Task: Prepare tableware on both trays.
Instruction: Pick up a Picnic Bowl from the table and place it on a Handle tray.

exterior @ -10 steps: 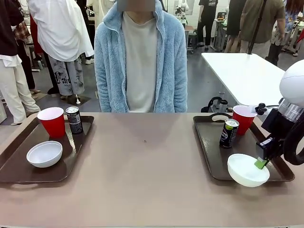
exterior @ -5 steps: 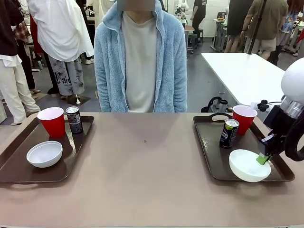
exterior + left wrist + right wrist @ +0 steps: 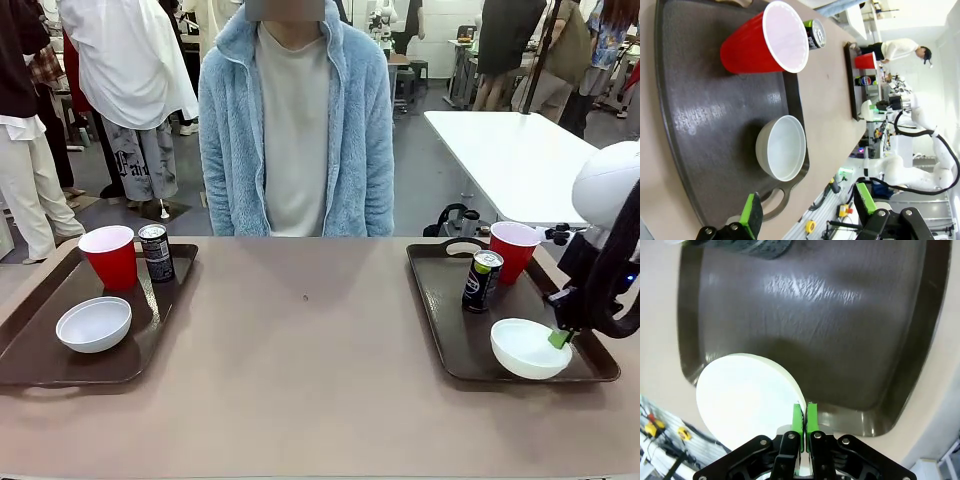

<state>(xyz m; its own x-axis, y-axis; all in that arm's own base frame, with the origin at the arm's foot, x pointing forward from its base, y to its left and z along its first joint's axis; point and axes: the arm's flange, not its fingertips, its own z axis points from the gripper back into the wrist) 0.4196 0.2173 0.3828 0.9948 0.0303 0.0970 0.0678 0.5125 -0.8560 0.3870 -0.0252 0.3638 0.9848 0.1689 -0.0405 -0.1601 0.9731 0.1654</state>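
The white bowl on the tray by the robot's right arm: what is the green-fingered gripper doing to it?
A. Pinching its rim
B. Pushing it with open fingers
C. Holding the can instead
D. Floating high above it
A: the right gripper has its green pads shut on the rim of the white bowl, which sits at the near end of the right tray.

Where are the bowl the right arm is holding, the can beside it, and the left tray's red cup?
bowl (image 3: 525, 345), front view, white inside
can (image 3: 482, 281), front view, dark side
red cup (image 3: 110, 260), front view, outer wall
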